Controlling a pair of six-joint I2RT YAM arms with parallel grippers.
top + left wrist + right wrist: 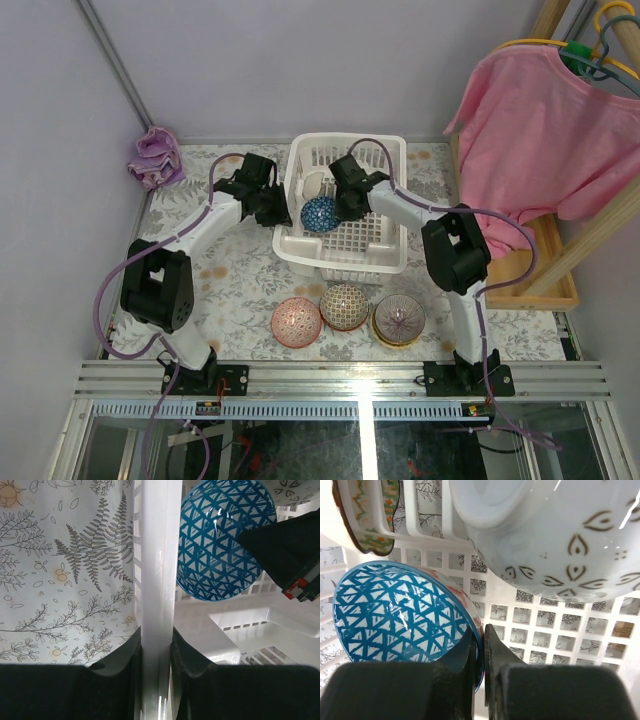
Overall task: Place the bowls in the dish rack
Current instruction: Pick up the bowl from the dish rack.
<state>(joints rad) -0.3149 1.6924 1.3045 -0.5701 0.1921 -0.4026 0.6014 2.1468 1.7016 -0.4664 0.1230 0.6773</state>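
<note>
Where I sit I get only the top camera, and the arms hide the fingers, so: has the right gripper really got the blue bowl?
Observer: Yes. The right gripper is shut on the rim of the blue bowl, one finger inside, one outside.
Operator: And the left one?
Observer: The left gripper clamps the side wall of the rack, a finger on each face.
Operator: Anything close to the blue bowl?
Observer: A white bowl with brown leaf marks sits close beside it in the rack.
</note>
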